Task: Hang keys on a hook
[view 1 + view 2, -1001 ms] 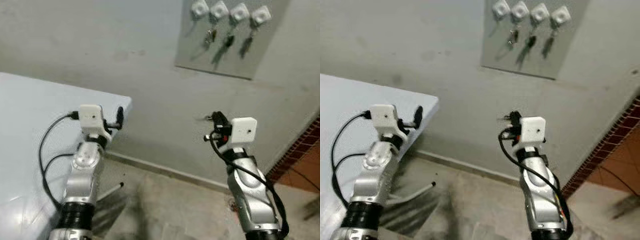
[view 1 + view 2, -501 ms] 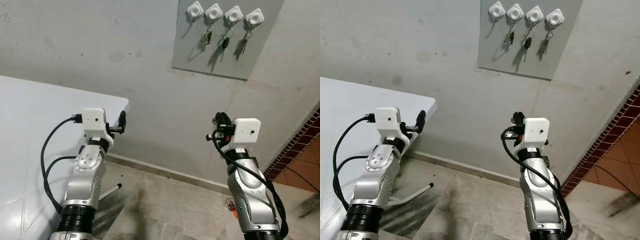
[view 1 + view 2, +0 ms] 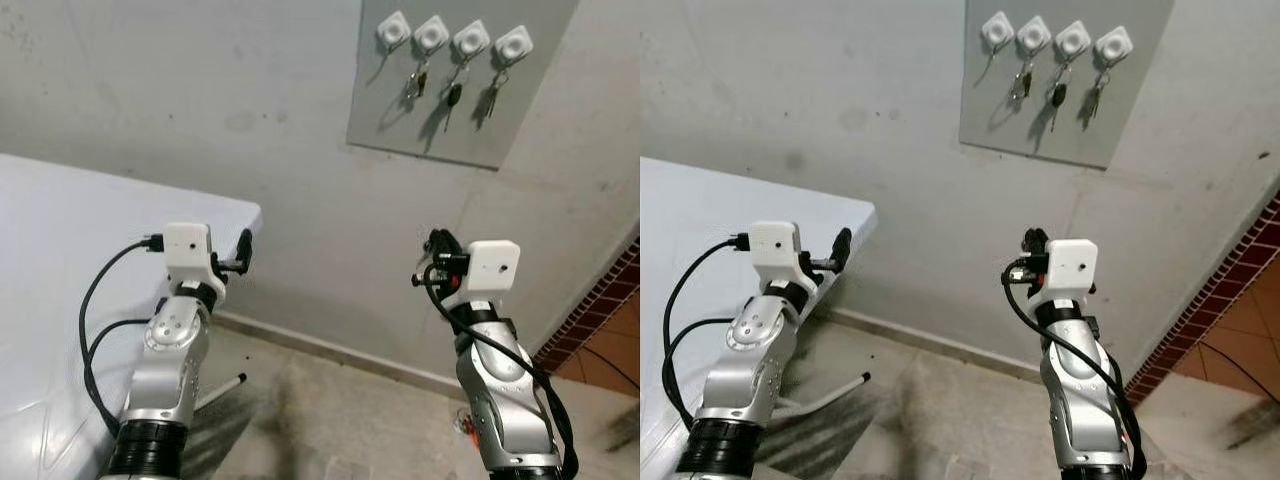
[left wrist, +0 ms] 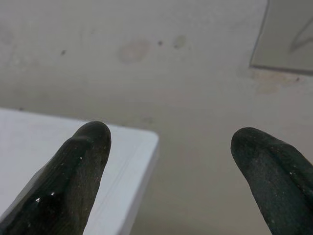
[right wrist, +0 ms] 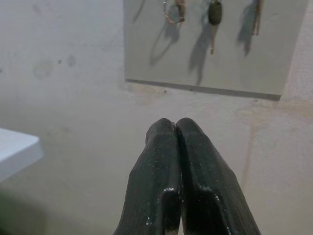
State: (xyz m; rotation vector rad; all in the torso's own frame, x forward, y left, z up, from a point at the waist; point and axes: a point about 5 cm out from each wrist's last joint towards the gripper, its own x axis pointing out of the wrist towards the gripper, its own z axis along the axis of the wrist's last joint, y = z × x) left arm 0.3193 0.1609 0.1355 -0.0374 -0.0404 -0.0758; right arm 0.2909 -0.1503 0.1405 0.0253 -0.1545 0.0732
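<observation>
1. 4 white hooks [image 3: 454, 38] sit in a row on a grey wall panel [image 3: 455, 120] in the left eye view, high above both arms. 3 sets of keys [image 3: 454, 95] hang from the 3 hooks on the right; the leftmost hook [image 3: 394, 30] is bare. We see no loose keys on the white table [image 3: 60, 260] at the robot's left. Both forearms are raised, elbows low, fingers aimed at the wall.

2. Right eye view: the left gripper [image 3: 840, 247] hovers over the table's corner, and the right gripper [image 3: 1033, 243] is well below the panel. We judge that a good hang needs a key ring presented open-side to the bare hook, approached from just above its tip and lowered on, without brushing the neighbouring keys.

3. Left wrist view: the left gripper's 2 black fingertips [image 4: 80, 166] are spread wide, with nothing between them; the table edge [image 4: 142, 161] and plain wall lie beyond.

4. Right wrist view: the right gripper [image 5: 176, 128] has its fingers pressed together, pad against pad, and we make out no key between them. It points up toward the panel [image 5: 215, 54], where the lower ends of the hanging keys [image 5: 213, 14] show. We judge that this arm, nearer the hooks, would need to rise considerably to reach them.
</observation>
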